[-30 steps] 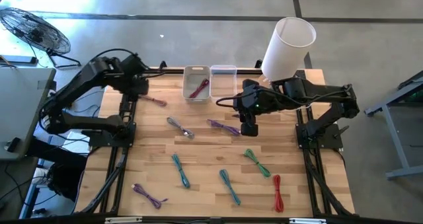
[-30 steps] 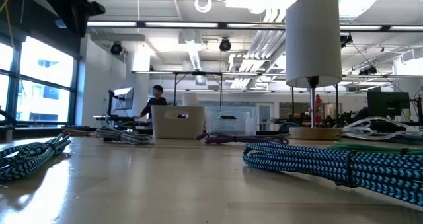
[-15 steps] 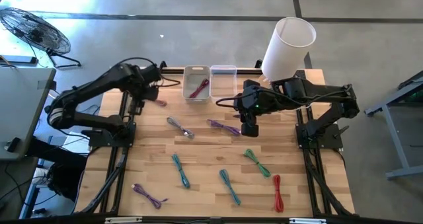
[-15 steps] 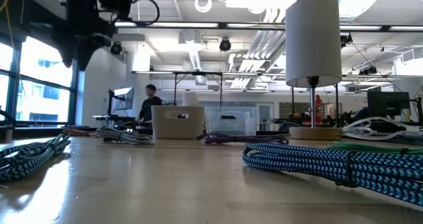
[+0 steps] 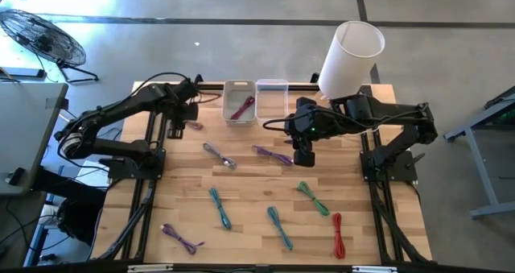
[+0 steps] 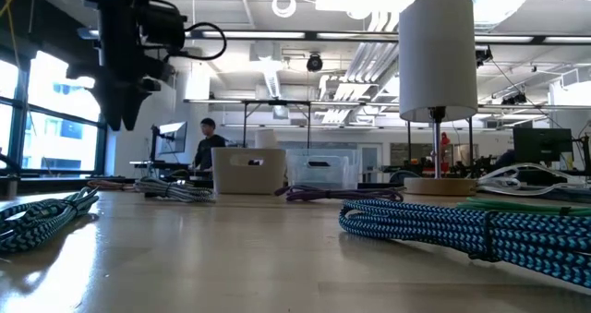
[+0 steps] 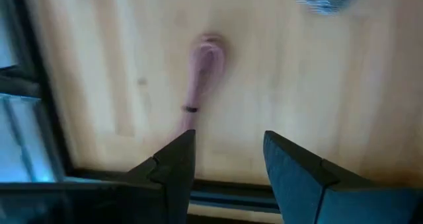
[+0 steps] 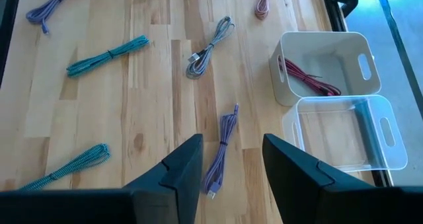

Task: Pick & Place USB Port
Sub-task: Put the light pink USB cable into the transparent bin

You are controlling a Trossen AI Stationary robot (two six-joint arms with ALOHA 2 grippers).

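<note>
High view: left gripper (image 5: 191, 112) hangs over pink cable (image 5: 193, 124), just beside white bin (image 5: 239, 101) on its side away from clear bin (image 5: 272, 96); bin holds 1 red cable (image 5: 243, 108). Right gripper (image 5: 302, 154) waits past clear bin, over purple cable (image 5: 273, 155). Low view: left arm high above table (image 6: 231, 258), but descent begun. Left wrist: fingers (image 7: 173, 166) spread, nothing held, pink cable ahead. Tip: line the gap across bundle's band, drop straight. Right wrist: fingers (image 8: 177, 171) apart, empty.

Both end effectors (image 7: 225, 164) (image 8: 228, 161) open, raised.
</note>
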